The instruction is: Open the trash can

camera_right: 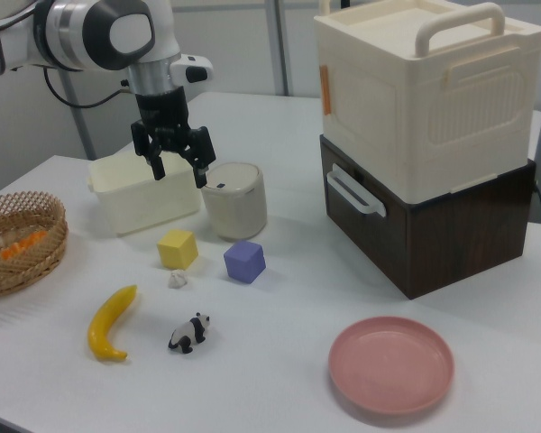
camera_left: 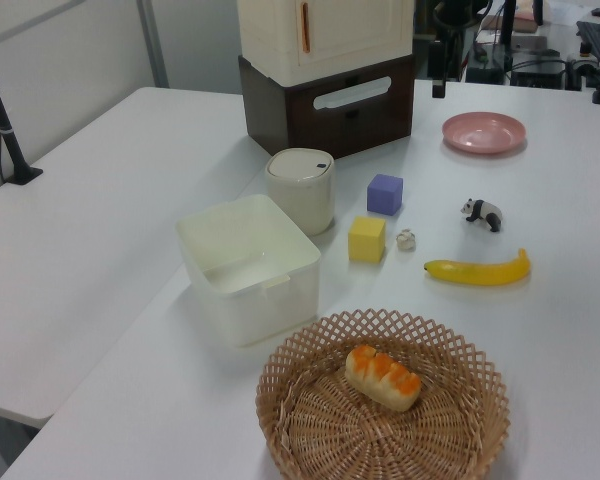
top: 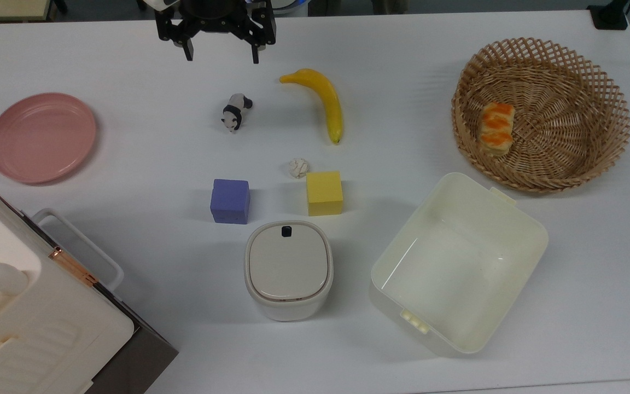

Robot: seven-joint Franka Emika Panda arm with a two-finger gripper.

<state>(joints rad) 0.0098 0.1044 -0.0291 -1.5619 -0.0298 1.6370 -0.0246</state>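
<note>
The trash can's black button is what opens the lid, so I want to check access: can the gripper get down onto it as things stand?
Probably yes. The gripper, open, hangs above the table with nothing on the trash can; its button faces up, bare, and the purple cube and yellow cube stand lower than the lid.

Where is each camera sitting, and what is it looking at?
Top view: above the table, looking straight down; the open gripper pokes in at the top edge.
Left view: at the basket end, looking along the table toward the big white box.
Right view: at the pink plate end, looking back; arm and gripper show.
All three share the shut trash can.
</note>
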